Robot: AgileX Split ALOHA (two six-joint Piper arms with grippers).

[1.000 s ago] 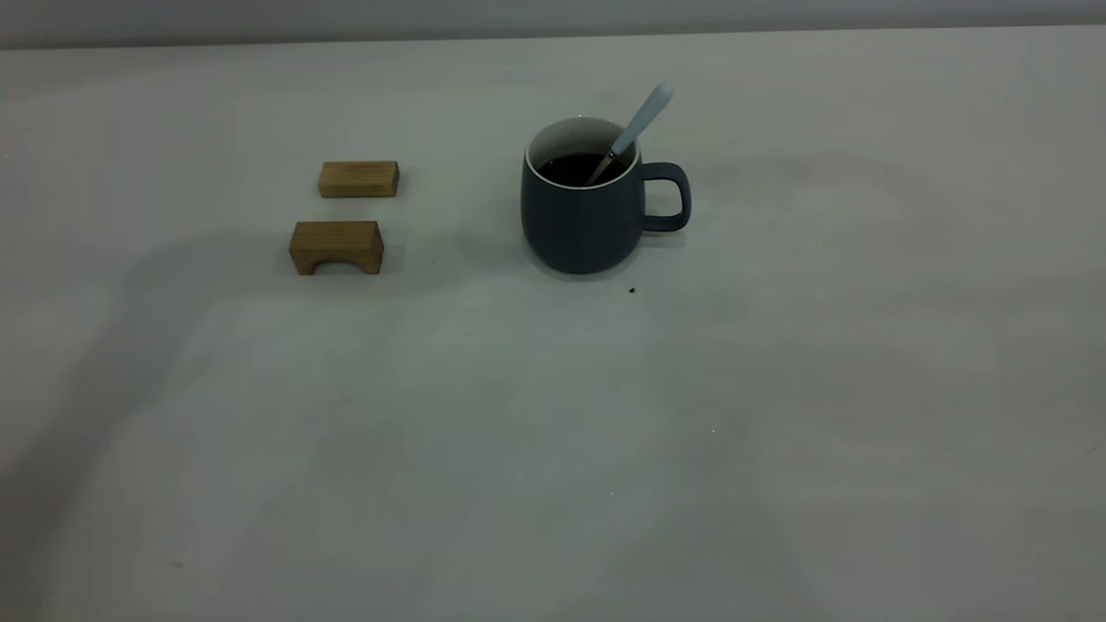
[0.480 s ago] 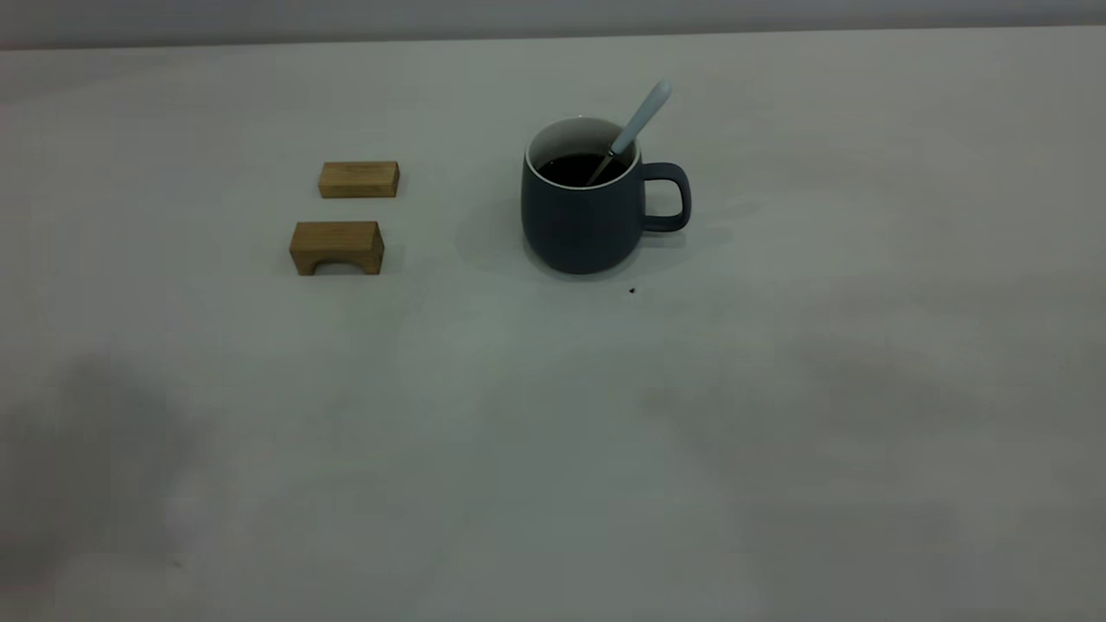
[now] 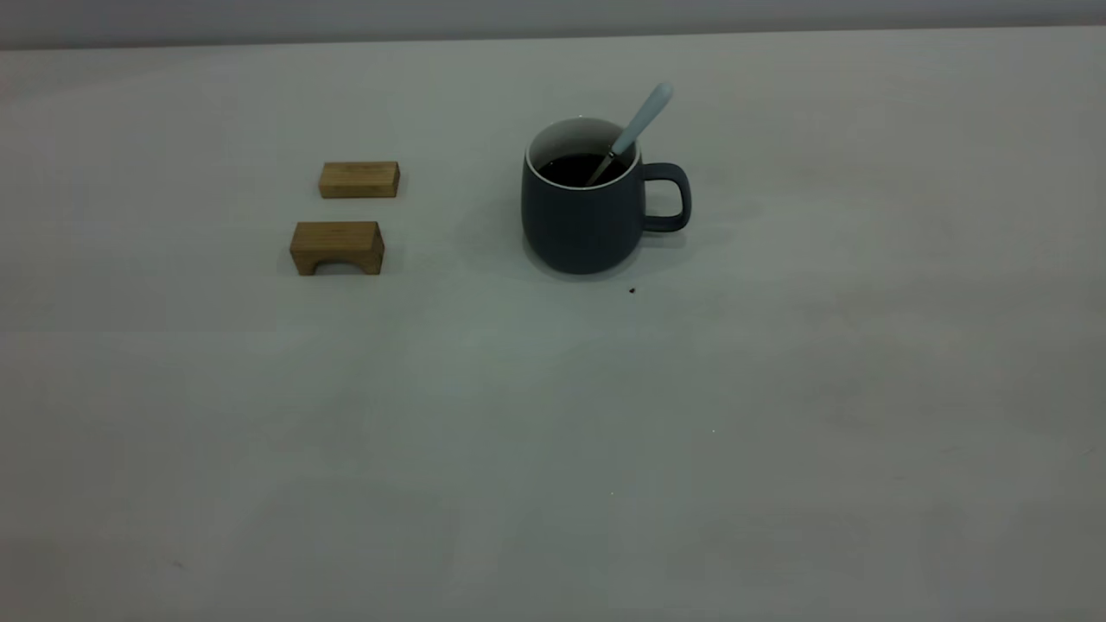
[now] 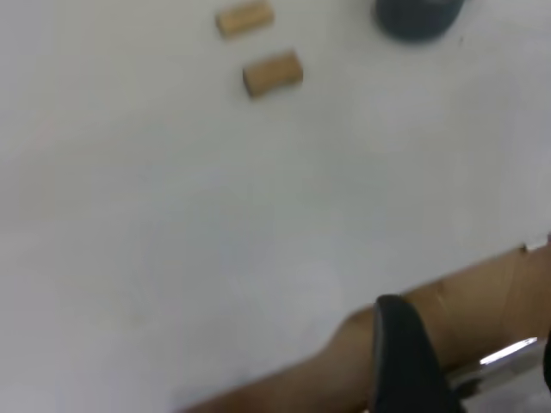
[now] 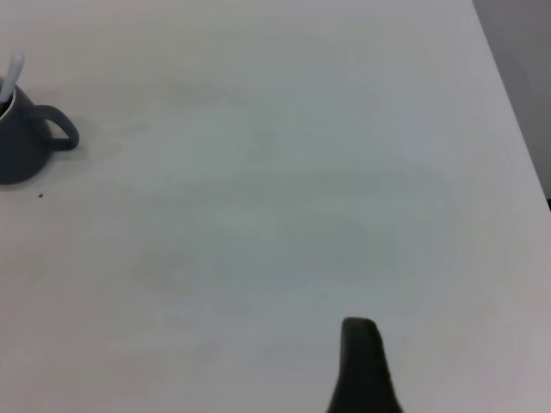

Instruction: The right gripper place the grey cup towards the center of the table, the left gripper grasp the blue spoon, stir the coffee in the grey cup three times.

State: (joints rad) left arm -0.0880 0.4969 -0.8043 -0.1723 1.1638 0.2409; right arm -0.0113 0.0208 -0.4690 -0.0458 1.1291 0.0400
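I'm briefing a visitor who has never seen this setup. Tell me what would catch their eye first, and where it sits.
The grey cup stands out, dark on the pale table, slightly right of centre toward the far side, handle pointing right. The blue spoon leans out of the coffee inside it. Two wooden blocks lie to its left, one behind the other, apart from the cup.

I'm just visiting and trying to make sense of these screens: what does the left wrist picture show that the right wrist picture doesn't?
Only the left wrist view shows the two wooden blocks, a brown strip along the table's near edge, and the left gripper at the picture's edge, far from everything. Only the right wrist view shows the cup's handle, the spoon standing in the cup, the dark speck beside it, and one finger of the right gripper. Both show the table and the cup, cut off at the picture's edge in each.
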